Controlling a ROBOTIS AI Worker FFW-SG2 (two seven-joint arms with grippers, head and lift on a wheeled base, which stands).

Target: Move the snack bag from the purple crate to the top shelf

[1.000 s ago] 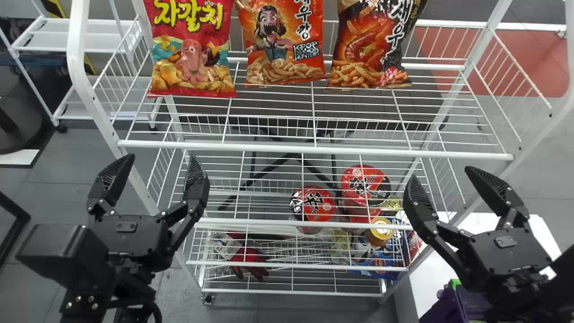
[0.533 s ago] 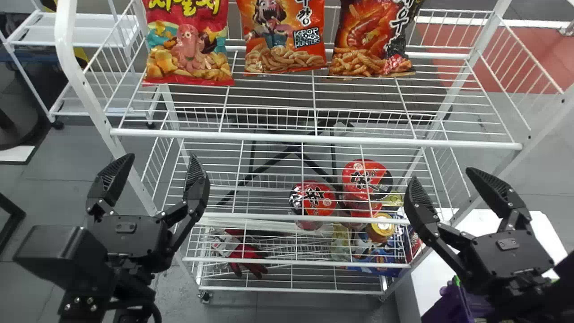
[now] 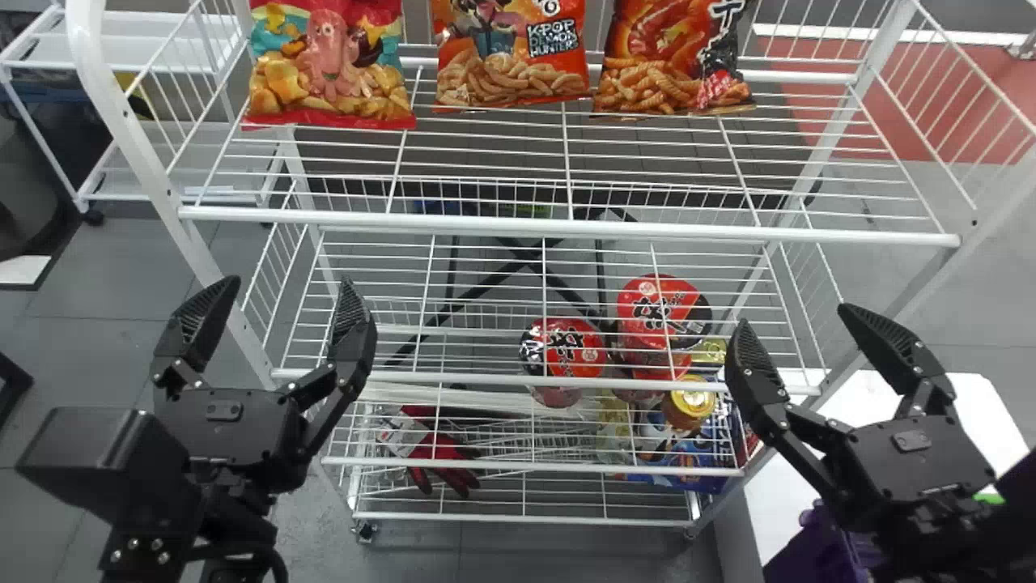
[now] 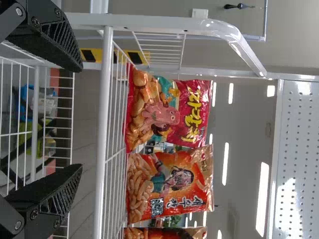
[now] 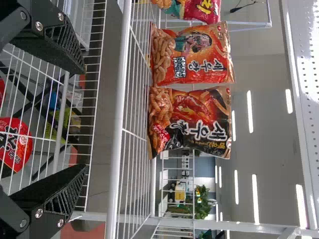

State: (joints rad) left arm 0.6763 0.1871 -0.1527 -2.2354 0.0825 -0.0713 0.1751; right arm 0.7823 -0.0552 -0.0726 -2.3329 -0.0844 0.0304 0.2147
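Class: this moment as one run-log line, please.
Black left gripper: open, empty | black right gripper: open, empty | three printed foil snack bags: upright, white wire shelf | purple crate: partly hidden

Grey floor [image 3: 89, 344], bright strip lights [image 4: 262, 199]

Shelf shared by wrist cameras.

I see three plump, reddish snack bags [image 3: 511, 69] upright on the top shelf [image 3: 566, 228], the purple crate [image 3: 809, 551] lower right of it.
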